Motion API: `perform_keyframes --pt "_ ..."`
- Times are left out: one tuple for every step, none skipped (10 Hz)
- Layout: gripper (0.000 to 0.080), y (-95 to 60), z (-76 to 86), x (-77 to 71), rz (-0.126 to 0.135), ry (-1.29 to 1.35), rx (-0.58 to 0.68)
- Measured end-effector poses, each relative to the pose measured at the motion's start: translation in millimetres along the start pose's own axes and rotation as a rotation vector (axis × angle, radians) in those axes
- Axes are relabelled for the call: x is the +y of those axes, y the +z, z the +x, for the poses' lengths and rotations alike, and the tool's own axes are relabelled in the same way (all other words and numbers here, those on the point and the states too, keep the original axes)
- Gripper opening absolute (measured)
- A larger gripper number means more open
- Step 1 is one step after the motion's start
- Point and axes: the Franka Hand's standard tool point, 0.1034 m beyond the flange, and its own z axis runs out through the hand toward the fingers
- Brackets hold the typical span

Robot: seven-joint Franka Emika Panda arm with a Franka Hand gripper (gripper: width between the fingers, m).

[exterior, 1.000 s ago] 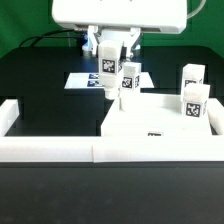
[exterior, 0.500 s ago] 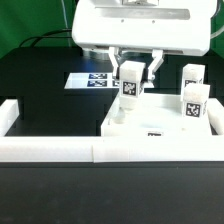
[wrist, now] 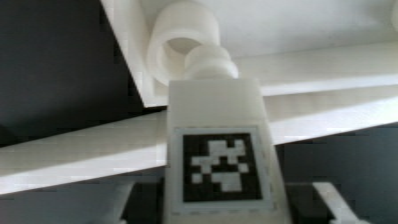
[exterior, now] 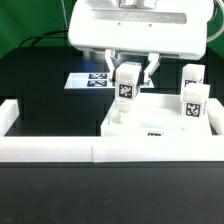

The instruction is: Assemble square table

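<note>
At centre frame in the exterior view the gripper (exterior: 128,72) is clenched on a tagged white leg (exterior: 126,88), holding it upright over the upper-left corner of the square tabletop (exterior: 160,125). The wrist view shows the same leg (wrist: 217,140) between the dark finger pads, its lower end at or just above a round socket (wrist: 182,45); contact there cannot be judged. To do this well, I would keep the leg vertical, centre its tip over the socket, and press or turn only once aligned. Two more legs (exterior: 193,75) (exterior: 191,103) stand at the frame's right, close together. The tabletop's left edge is just beside the leg, the border wall (exterior: 60,148) near in front, and the marker board (exterior: 88,80) behind.
</note>
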Motion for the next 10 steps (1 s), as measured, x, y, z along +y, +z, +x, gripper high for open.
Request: perform_keyframes --pt "0.0291 -0.1 -2.0 1.9 -0.002 -0.003 0.001" --pt "0.0291 -0.4 -3.4 4.3 -0.004 -0.009 0.01" --pt "0.0291 -0.6 -5.1 7.6 -0.007 -0.014 0.021" --pt "0.0291 -0.2 -4.4 7.8 -0.007 -0.015 0.025" --pt "0.0291 0.9 -3.3 7.5 -0.008 -0.017 0.031" --pt "0.0291 3.4 -3.0 7.3 -0.011 -0.021 0.037" --pt "0.0291 6.0 -5.6 7.3 -0.015 -0.026 0.035" --pt "0.0291 7.1 -6.8 6.2 -0.015 -0.029 0.036" --pt "0.0291 9.7 -10.1 4.2 -0.017 -0.036 0.032" --pt "0.0291 12.3 -11.2 3.2 -0.019 -0.041 0.031"
